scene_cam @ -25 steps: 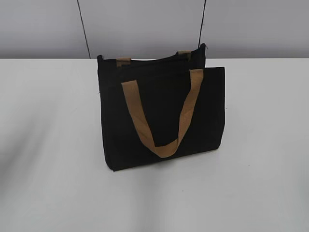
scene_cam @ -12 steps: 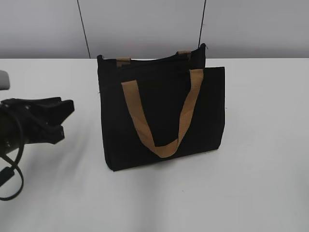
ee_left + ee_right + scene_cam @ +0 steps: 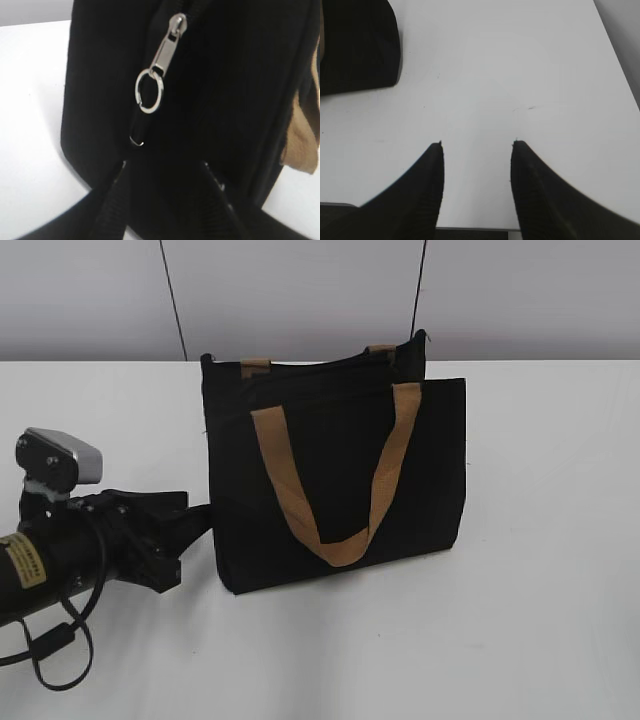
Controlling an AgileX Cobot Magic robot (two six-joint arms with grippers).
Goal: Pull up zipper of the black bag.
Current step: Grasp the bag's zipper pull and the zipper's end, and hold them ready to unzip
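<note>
The black bag (image 3: 335, 475) stands upright on the white table, its tan strap handle (image 3: 335, 480) hanging down the front. My left gripper (image 3: 195, 525) is open at the bag's lower left side, fingertips touching or nearly touching the fabric. In the left wrist view the silver zipper (image 3: 167, 45) with its ring-shaped pull hangs on the side of the bag (image 3: 225, 100), above and between my open fingers (image 3: 165, 165). My right gripper (image 3: 476, 145) is open and empty over bare table, with a corner of the bag (image 3: 357, 45) at its upper left. It does not show in the exterior view.
The white table (image 3: 540, 620) extends on all sides of the bag. A grey wall with two thin black cables (image 3: 172, 300) stands behind. The table's right edge (image 3: 615, 55) shows in the right wrist view.
My left arm entered from the left and moved right and down until its open gripper reached the bag's left side. The bag has not moved.
</note>
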